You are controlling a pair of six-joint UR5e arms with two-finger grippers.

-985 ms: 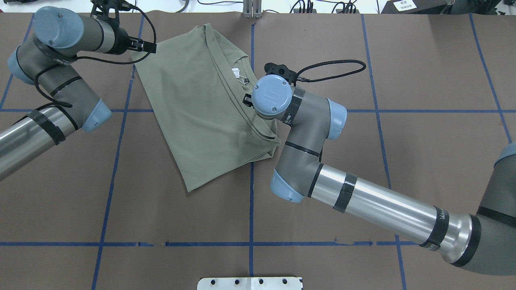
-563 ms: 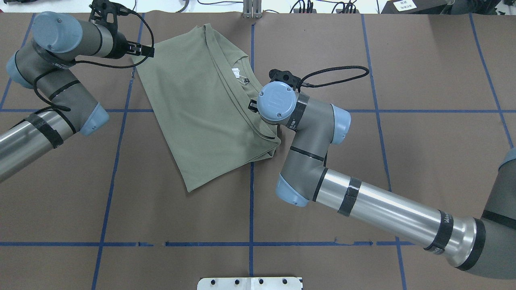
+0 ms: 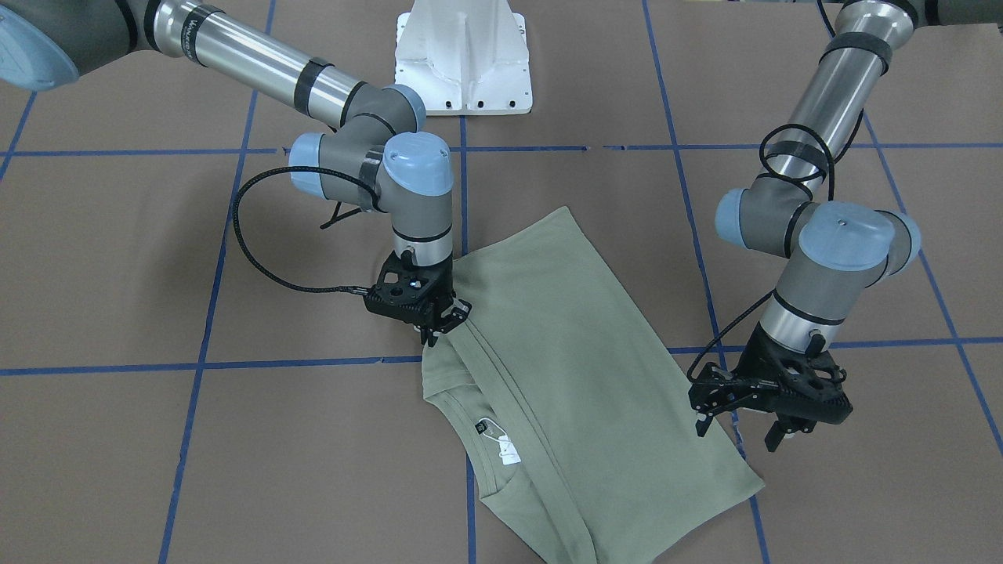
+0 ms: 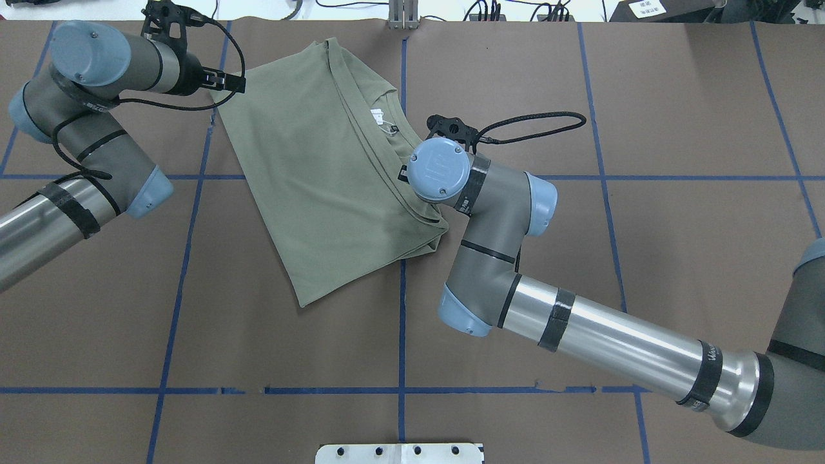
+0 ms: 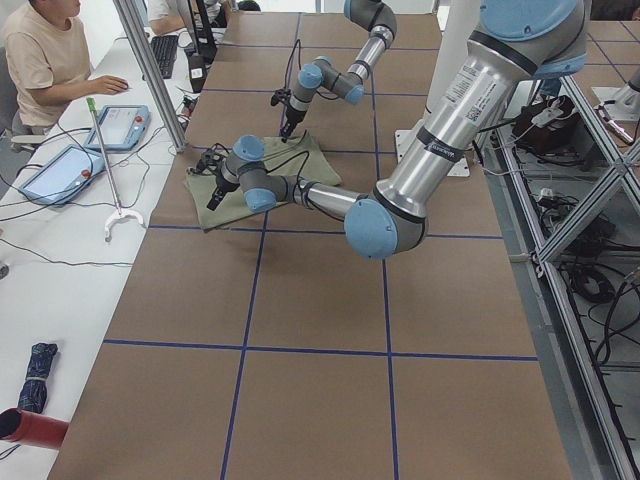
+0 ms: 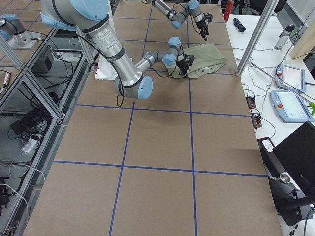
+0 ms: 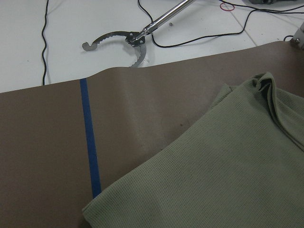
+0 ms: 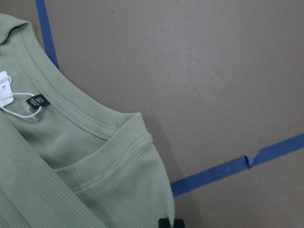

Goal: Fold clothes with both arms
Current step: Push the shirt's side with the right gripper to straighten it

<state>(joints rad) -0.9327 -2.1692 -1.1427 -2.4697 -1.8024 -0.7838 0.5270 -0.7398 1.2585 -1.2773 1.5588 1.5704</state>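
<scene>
The sage-green shirt lies folded into a slanted rectangle at the table's far middle, the near middle in the front view. Its neckline with the white tag faces up. My right gripper points down at the shirt's folded shoulder edge. In the right wrist view its fingertips stand close together on the fabric. My left gripper is open and empty, hanging just above the shirt's far left corner. The left wrist view shows that corner lying flat.
The white pedestal base stands at the robot's side of the table. Blue tape lines grid the brown table cover. Beyond the far edge lie cables and a grabber tool; a seated operator and tablets are there too.
My right wrist has shifted a little toward the robot along the shirt's edge. My left gripper has drawn back slightly to the left off the corner. The shirt has not moved.
</scene>
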